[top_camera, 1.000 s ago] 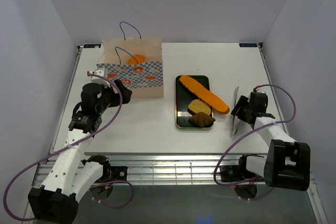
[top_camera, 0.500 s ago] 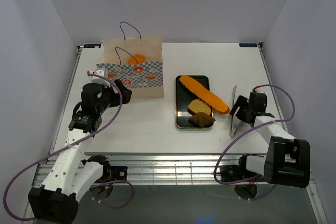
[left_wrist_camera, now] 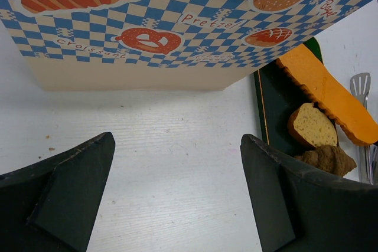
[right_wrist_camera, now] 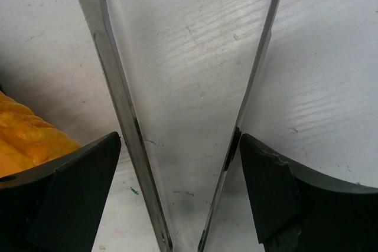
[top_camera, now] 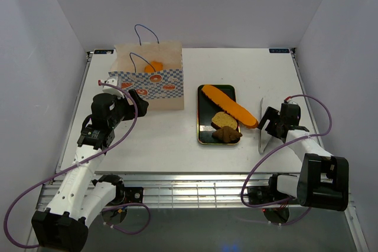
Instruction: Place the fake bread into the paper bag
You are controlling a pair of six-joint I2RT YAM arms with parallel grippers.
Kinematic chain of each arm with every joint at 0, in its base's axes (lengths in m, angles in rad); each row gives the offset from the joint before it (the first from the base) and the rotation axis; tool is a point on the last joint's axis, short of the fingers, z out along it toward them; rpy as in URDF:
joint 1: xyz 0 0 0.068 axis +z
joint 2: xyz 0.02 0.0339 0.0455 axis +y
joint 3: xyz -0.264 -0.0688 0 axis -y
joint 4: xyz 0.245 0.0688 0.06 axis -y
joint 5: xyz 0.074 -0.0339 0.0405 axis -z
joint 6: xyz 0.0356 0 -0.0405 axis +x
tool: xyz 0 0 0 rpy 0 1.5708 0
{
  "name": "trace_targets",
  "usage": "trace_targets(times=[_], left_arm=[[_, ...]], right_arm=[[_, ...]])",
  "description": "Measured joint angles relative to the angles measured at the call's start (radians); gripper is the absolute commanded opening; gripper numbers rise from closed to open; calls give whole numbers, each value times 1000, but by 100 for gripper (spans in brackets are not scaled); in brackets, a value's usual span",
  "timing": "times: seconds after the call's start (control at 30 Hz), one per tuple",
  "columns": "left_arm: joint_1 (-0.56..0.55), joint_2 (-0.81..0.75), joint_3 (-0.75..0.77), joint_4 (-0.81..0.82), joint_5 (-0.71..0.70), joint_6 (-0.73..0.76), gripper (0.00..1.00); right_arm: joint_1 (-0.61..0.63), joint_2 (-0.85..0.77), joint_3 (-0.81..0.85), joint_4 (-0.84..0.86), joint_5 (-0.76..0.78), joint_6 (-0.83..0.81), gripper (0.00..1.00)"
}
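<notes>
White table between pale walls. At near right, the right gripper is spread wide, with both arms of the metal tongs lying between its fingers. Just left, fake bread sits on a dark green tray: three pieces, orange, golden and brown. At left, the left gripper gapes, holding nothing. Beyond it, far left, stands the paper bag with one orange bread inside.
</notes>
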Motion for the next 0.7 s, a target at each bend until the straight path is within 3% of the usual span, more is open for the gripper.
trace_targets(times=[0.7], left_arm=[[0,2,0,0,1,0,98]], right_arm=[[27,-99,12,-31,-113,-23,92]])
